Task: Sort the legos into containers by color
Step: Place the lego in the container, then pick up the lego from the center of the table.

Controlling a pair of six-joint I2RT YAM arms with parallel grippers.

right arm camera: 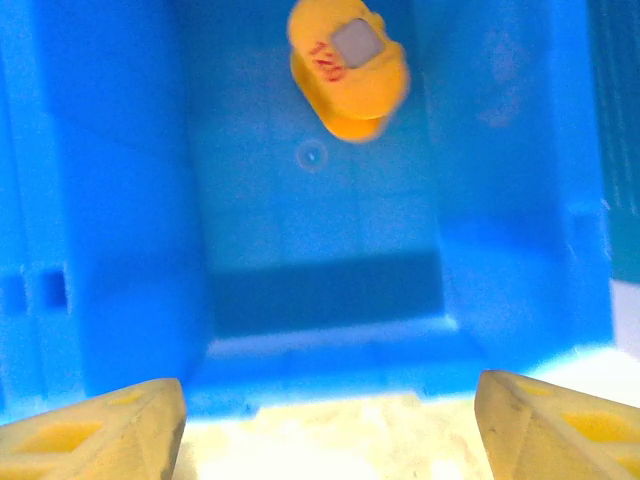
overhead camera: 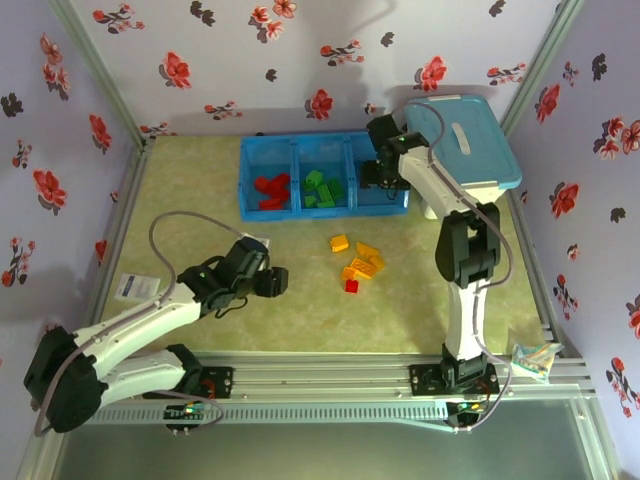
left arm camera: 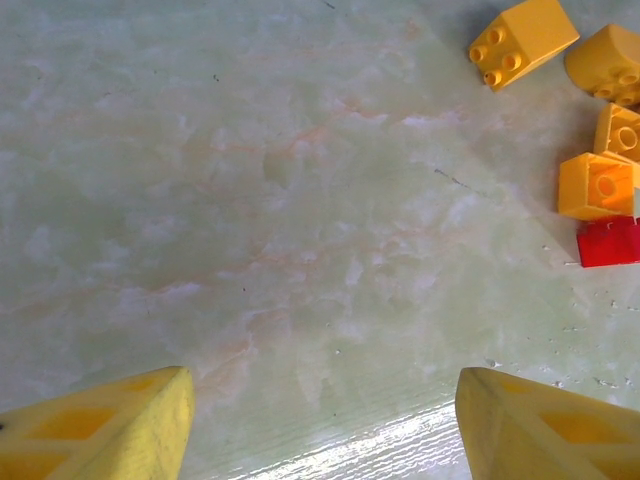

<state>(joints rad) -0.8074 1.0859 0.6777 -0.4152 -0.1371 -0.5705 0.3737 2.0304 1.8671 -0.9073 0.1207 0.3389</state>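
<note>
The blue tray (overhead camera: pixel 262 149) lies at the back of the table. Red legos (overhead camera: pixel 271 190) fill its left compartment, green legos (overhead camera: pixel 322 188) its middle one. My right gripper (overhead camera: pixel 382 172) hangs open over the right compartment (right arm camera: pixel 320 230), where one yellow-orange lego (right arm camera: pixel 348 72) lies on the floor. Loose yellow-orange legos (overhead camera: pixel 361 260) and one red lego (overhead camera: pixel 351 286) lie mid-table; the left wrist view shows the yellow-orange ones (left arm camera: pixel 596 185) and the red one (left arm camera: pixel 610 241) at its right edge. My left gripper (overhead camera: pixel 272 281) is open and empty, left of that pile, low over bare table.
A white bin with a light-blue lid (overhead camera: pixel 470 140) stands at the back right, close behind the right arm. A white label (overhead camera: pixel 133 287) lies near the left edge, and a small packet (overhead camera: pixel 535 357) rests at the front right corner. Floral walls enclose the table.
</note>
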